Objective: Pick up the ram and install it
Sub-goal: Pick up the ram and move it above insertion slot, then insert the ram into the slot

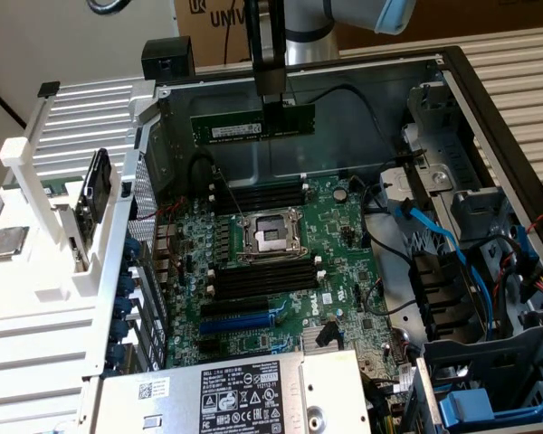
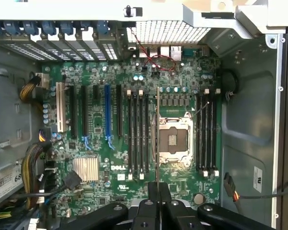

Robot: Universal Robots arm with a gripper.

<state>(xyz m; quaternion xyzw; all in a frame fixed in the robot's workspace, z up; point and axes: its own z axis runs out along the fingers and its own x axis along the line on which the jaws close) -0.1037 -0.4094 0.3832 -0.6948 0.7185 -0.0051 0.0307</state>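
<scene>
Ram (image 1: 235, 127), one green stick with a white label, hung lengthwise in the end effector (image 1: 273, 116). The jaws were pinched almost shut on its upper edge, a little toward the exterior view's right of its middle. The stick was held in the air above the motherboard (image 1: 281, 271) inside the open case (image 1: 489, 117), apart from every slot, with the case's grey far wall behind it.

From the wrist, the ram (image 2: 157, 129) showed edge-on as one thin line running out from the end effector (image 2: 157, 189). It lay over the strip between the processor socket (image 2: 174, 139) and the nearer group of slots.

On the board I counted one processor socket (image 1: 270, 233) and two groups of black slots, one on each side of it (image 1: 258, 194) (image 1: 262, 276). The wrist view also gave one blue slot (image 2: 107, 115) and one white slot (image 2: 59, 108).

One power supply (image 1: 226, 398) with a printed label sat at the near edge of the exterior view. At that view's left, one white rack (image 1: 36, 298) carried one square chip (image 1: 6, 242).
</scene>
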